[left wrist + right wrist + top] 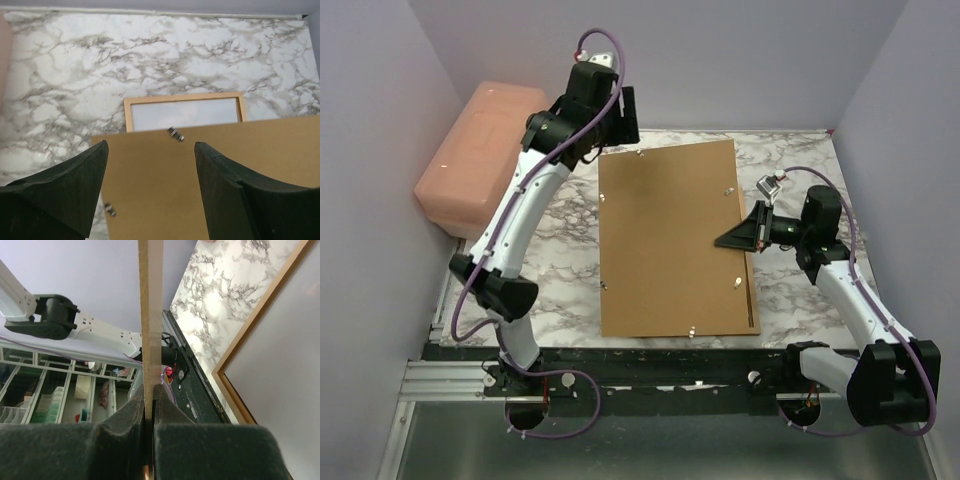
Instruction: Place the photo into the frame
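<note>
The plain brown backing board [670,240] lies tilted over most of the table's middle. My right gripper [735,240] is shut on its right edge; in the right wrist view the board [150,315] stands edge-on between the shut fingers [150,395]. The orange-brown frame [183,98] lies under the board with its far end showing, its inside pale and plain. Its rail also shows in the right wrist view [258,314]. My left gripper [620,115] is open and empty above the board's far edge [151,150]. The photo is not in view.
A pink plastic box [480,150] stands at the far left against the wall. The marble table [570,260] is bounded by purple walls at the left, back and right. Small metal clips [175,133] stick out along the board's edges.
</note>
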{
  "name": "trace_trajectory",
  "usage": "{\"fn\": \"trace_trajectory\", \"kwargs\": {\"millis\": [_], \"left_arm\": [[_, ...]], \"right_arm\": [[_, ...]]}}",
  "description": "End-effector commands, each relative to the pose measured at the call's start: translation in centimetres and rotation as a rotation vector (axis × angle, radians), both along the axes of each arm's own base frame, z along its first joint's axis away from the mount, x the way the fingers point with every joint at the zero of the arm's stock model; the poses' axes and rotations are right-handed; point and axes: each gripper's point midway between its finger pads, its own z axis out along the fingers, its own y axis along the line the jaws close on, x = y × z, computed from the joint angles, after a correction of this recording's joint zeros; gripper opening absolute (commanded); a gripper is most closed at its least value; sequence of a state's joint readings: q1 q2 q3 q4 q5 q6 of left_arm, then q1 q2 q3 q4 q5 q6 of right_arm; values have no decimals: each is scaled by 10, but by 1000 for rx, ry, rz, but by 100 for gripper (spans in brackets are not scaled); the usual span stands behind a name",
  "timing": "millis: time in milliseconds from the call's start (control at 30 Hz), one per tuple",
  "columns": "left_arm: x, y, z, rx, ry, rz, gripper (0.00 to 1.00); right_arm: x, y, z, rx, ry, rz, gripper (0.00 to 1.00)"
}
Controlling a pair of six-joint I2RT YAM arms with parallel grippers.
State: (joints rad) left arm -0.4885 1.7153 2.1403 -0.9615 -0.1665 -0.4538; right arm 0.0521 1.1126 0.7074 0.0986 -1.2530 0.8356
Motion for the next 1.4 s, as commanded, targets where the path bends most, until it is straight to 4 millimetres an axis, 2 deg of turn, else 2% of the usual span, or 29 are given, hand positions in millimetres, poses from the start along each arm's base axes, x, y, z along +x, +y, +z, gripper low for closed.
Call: {"fn": "trace_trajectory", "kwargs": {"millis": [0,133,333,533,967,1067,1167,1367], "left_arm": [[17,-25,-3,54,13,-32,71],[32,-41,-17,66,5,-43,71],[37,-53,-61,139,85,-81,70],[35,-32,-98,261,157,-12,70],[27,-2,-134,395,222,61,63],[22,3,-137,387,240,76,63],[16,0,-129,310,229,51,66],[-4,-13,-81,58,138,-69,78]], "right_arm": [[-10,-1,1,-9,-30,19,1],[-12,-1,1,-17,-33,13,1],[-9,-2,0,-24,-29,-7,1],[-7,-2,1,-28,-26,-25,1],[-6,-2,5,-26,-30,-36,1],[-5,-3,4,-28,-30,-41,1],[-5,-3,2,-29,-26,-42,1],[-6,-3,-6,-36,-15,-43,1]]}}
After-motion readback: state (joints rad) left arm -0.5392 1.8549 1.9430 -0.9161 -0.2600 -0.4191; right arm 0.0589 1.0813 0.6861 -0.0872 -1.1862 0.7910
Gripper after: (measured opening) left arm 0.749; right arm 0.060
